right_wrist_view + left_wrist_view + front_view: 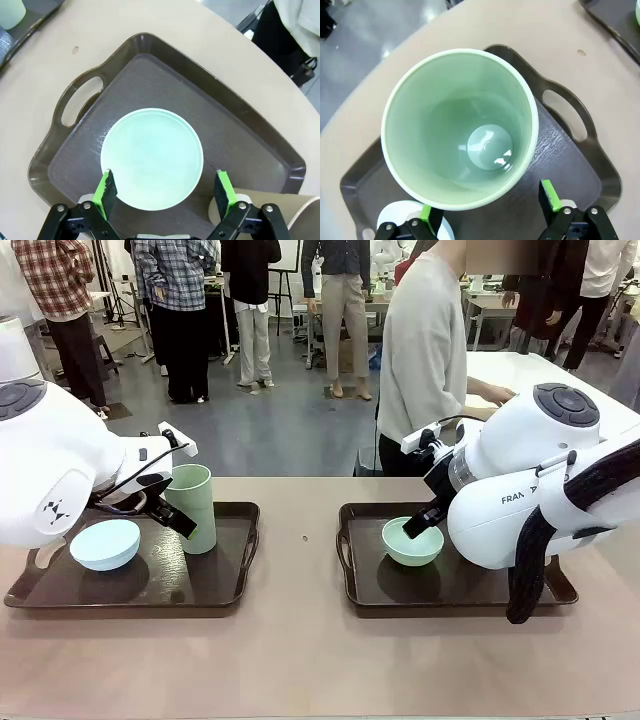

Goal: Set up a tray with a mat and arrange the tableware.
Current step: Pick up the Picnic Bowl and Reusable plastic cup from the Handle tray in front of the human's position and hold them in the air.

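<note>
Left gripper (486, 195) is sitting fully open, holding nothing. Its green pads are straddling the light green cup (460, 130) from above, and in the wrist view one pad tip is tucking under the rim. The cup is standing upright on the left tray (580, 165), near the handle end.

Right gripper (164, 173) is also gaping wide, holding nothing, with a pad hanging on either side of the mint green bowl (152, 157). That bowl is sitting on the right tray (240, 125), toward the handle end.

Counts:
- Two dark brown trays are lying side by side, apart, on the tan surface (300, 640).
- Two bowls are showing. The pale blue bowl (105, 544) is resting on the left tray beside the green cup.
- One cup is showing clearly.
- A tan curved rim (302, 217) is poking into the right wrist view's corner. It is probably the tan cup, but the frame is cutting it off and its base is out of sight.

In the front view the right arm's body is covering the right tray's far right part, and the left arm is covering the left tray's far-left corner.

A person (425, 350) in a pale top is standing at the far side, turned side-on, an arm reaching out over the white table.
</note>
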Robot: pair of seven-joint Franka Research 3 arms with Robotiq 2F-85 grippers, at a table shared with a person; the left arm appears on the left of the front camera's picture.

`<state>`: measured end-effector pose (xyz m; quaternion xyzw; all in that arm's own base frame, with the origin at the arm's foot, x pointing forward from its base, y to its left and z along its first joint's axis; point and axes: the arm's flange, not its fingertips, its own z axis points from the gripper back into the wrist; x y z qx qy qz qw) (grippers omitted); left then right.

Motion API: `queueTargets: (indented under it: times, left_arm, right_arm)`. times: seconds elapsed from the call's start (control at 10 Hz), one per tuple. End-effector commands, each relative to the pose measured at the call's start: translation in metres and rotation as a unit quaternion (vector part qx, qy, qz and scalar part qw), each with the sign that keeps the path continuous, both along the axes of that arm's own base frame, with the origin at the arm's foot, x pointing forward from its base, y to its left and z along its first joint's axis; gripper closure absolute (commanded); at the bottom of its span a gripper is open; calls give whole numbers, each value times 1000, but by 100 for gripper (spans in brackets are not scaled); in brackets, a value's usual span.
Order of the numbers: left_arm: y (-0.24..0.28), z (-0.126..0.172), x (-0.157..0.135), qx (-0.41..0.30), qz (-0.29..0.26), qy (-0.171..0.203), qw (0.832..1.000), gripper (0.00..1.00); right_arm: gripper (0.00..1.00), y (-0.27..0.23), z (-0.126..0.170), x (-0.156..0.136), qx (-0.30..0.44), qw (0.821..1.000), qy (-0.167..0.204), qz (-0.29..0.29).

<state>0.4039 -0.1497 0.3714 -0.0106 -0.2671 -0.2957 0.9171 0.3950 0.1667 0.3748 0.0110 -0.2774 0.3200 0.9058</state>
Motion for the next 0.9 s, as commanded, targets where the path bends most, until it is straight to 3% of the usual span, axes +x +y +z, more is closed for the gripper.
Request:
queueTargets:
  times: [0.0, 0.8]
  left_arm:
    - [0, 0, 0, 0, 0, 0, 1000, 0]
    - [0, 0, 0, 0, 0, 0, 1000, 0]
  right_arm:
    - [0, 0, 0, 0, 0, 1000, 0, 0]
    - [0, 0, 0, 0, 0, 1000, 0, 0]
